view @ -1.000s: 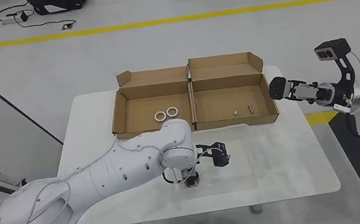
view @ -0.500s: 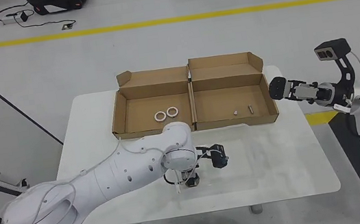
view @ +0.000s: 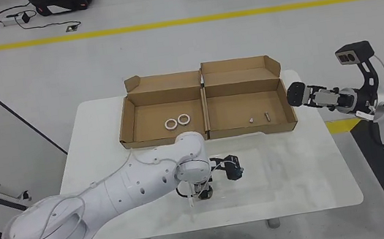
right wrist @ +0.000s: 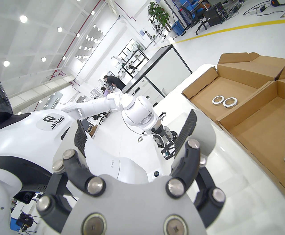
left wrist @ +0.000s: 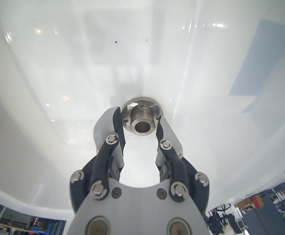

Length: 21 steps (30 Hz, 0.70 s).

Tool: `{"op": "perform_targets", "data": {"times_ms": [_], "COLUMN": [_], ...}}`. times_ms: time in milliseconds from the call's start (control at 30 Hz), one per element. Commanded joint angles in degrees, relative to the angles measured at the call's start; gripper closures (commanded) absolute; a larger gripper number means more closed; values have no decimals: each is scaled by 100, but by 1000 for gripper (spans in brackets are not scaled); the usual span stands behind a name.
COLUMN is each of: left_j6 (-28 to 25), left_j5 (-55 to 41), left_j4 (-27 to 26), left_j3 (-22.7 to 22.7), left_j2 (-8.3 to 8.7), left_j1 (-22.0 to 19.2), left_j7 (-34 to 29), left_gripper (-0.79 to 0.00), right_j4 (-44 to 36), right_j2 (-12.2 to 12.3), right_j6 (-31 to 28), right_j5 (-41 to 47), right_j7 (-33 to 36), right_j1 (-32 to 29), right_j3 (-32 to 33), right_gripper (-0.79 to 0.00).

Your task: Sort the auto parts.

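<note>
steel, machined: the flanged hub point(left wrist: 141, 118) sits between the pads of the left gripper point(left wrist: 138, 115). its flange lies flat on the white table point(left wrist: 66, 66) and its bore axis stands upright, in line with the approach. the jaws are drawn in to flange width. both pads appear to touch the rim, at 9 and 3 o'clock of the hub, and nothing else is held.

in the top view the left gripper point(view: 203, 190) stands near the table's 6 o'clock edge. the left box point(view: 130, 121), holding two rings point(view: 177, 121), and the right box point(view: 278, 100), holding two small fasteners point(view: 258, 118), lie at 12 o'clock from it. the right gripper point(view: 298, 95) hangs off the 3 o'clock edge, jaws spread wide and empty, well apart from the hub. the left arm is therefore the nearer one.

the coming move likely calls for a straight lift along the bore axis, then travel toward 12 o'clock.

the left wrist view gives the pad-to-rim contact. the top view gives the route to the boxes.
</note>
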Motion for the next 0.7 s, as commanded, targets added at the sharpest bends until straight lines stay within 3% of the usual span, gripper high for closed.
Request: {"op": "perform_targets", "data": {"times_ms": [0,167,300,667], "left_j6": [-2,-14,-35,-60], "left_j5": [3,21,29,0], "left_j4": [26,86,126,322], "left_j3": [0,0,0,-97], "left_j2": [-10,-33,-56,-226], "left_j1": [-5,-12,-36,-219], "left_j7": [2,14,35,198], "left_gripper": [-323,-286,-200,-142], "right_j4": [0,0,0,0], "right_j2": [0,0,0,0], "right_j6": [0,0,0,0], "right_j5": [0,0,0,0], "right_j7": [0,0,0,0], "right_j1": [0,0,0,0], "right_j3": [0,0,0,0], "right_gripper": [-785,-785,-785,-785]}}
